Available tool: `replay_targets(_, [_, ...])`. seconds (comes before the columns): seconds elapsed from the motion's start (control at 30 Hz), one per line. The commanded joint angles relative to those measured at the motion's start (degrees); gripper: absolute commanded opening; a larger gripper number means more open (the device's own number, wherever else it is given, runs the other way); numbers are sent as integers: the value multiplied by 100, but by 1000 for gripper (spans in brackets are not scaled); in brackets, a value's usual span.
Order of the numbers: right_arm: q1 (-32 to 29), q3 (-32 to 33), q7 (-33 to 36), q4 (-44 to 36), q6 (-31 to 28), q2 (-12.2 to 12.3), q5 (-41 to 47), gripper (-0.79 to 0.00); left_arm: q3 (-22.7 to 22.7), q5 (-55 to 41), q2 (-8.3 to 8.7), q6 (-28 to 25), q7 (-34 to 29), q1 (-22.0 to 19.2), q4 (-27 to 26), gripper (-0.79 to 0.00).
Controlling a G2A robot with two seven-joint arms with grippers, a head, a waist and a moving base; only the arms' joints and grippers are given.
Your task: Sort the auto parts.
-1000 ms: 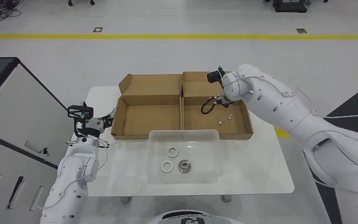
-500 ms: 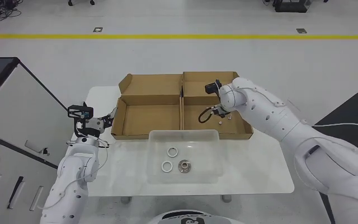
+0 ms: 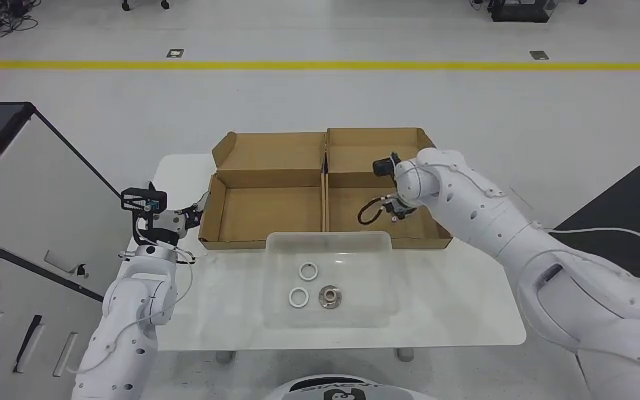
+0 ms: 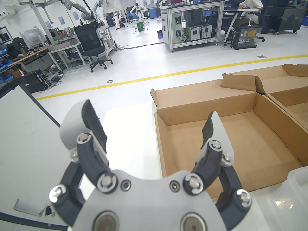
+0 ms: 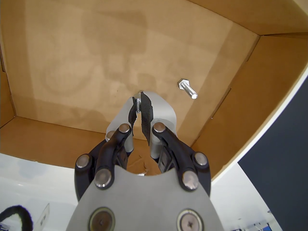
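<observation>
bolt (image 5: 137,105) is pinched between the pads of my right gripper (image 5: 138,96), you can see the threads sitting right in the gap. the jaws are clamped down on the shank, which i figure keeps it from swinging or rolling out before i want it to. i'm down low inside the right cardboard box (image 5: 168,37), over its floor. a second bolt (image 5: 187,89) stands on its head just beside my fingertips, nearer the side wall. so my guess is this box is the bolt pile and i'm at the let-go step, close to the cardboard so it won't bounce far.

further out, the left cardboard box (image 3: 265,210) sits touching the right one, flaps up. in front of both is the clear plastic bin (image 3: 325,238) with two white rings (image 3: 310,270) and a round metal flanged piece (image 3: 329,296) in it, so i'd say the sorting is only partly done. my left gripper (image 4: 149,110) hangs wide open holding nothing, just off the outer side of the left box. i reckon it's parked there to leave the right arm room.
</observation>
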Motion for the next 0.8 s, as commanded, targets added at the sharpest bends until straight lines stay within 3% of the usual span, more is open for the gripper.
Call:
replay_targets(0.0, [-2,18,-13,63,-22,-20,-35,-785,0,0,0,0,0,0,0,0])
replay_targets(0.2, [-9,69,-2,239,-80,-95,-92,-763,0,0,0,0,0,0,0,0])
replay_targets(0.23, [-15,71,8,269,-90,-108,-105,-683,0,0,0,0,0,0,0,0])
replay_targets(0.27, [-21,82,12,297,-98,-121,-102,-665,0,0,0,0,0,0,0,0])
replay_targets(0.53, [-75,139,44,439,-167,-207,-171,-631,0,0,0,0,0,0,0,0])
replay_targets(0.6, [-76,182,53,437,-172,-218,-164,-523,0,0,0,0,0,0,0,0])
replay_targets(0.63, [-63,217,62,431,-179,-219,-154,-413,0,0,0,0,0,0,0,0])
replay_targets(0.67, [-53,252,70,417,-178,-218,-151,-169,0,0,0,0,0,0,0,0])
replay_targets(0.7, [-46,298,60,397,-181,-214,-134,0,0,0,0,0,0,0,0,0])
replay_targets(0.77, [-34,397,58,368,-227,-200,-83,0,0,0,0,0,0,0,0,0])
